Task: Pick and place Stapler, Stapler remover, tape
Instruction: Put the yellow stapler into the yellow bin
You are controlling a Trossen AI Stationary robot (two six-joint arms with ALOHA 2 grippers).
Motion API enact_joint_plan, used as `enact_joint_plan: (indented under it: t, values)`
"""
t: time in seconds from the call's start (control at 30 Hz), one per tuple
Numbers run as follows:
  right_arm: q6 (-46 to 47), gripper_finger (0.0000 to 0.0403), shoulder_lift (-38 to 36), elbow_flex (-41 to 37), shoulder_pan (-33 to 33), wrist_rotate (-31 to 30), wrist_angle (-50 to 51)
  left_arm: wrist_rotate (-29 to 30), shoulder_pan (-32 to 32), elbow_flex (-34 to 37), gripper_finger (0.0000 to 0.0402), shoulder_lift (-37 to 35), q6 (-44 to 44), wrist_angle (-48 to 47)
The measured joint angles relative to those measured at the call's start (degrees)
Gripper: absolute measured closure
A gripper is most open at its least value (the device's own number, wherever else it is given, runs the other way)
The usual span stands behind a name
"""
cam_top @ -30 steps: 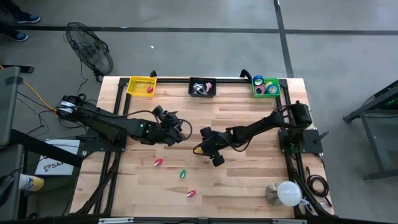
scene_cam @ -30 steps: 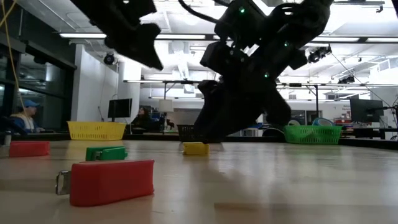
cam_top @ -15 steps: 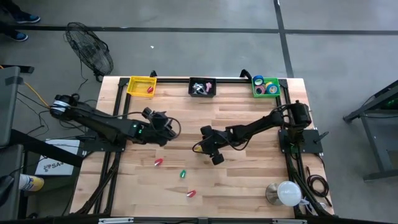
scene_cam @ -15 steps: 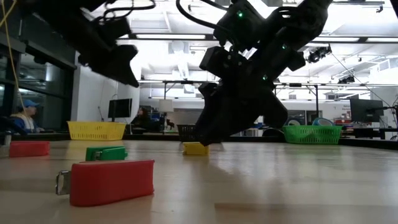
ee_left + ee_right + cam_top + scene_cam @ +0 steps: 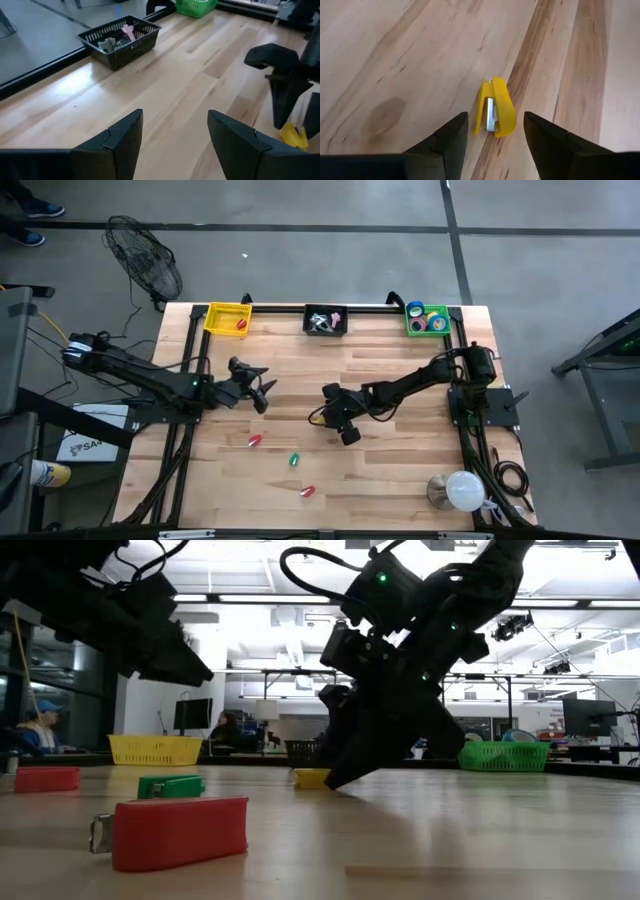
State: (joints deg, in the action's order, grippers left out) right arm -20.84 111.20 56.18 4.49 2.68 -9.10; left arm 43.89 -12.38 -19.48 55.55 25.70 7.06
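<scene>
A small yellow stapler lies flat on the wood near the table's middle. My right gripper hovers just above it, open, with one finger on either side and neither touching. My left gripper is open and empty, over the table's left half. Two red staplers and a green one lie toward the near edge. Tape rolls sit in the green basket at the far right.
Along the far edge stand a yellow basket holding a red piece, a black basket holding grey and pink pieces, and the green basket. A lamp sits at the near right corner. Bare wood lies between the arms.
My left arm has drawn back toward the table's left edge and sunk, gripper still open and empty. My right gripper has sunk a little toward the yellow stapler, which has stayed in place.
</scene>
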Motion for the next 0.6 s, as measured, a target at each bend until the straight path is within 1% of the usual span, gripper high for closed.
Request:
enact_joint_plan:
  t: [0.3,0.6]
  values:
    - [-0.2,0.0228,0.1,0.0,0.0,0.7,0.0,-1.0,0.0,0.3,0.0183,-0.3,-0.4,0.1]
    - [0.0,0.0253,0.1,0.0,0.0,0.8,0.2,-1.0,0.0,0.3,0.0183,-0.3,-0.4,0.2]
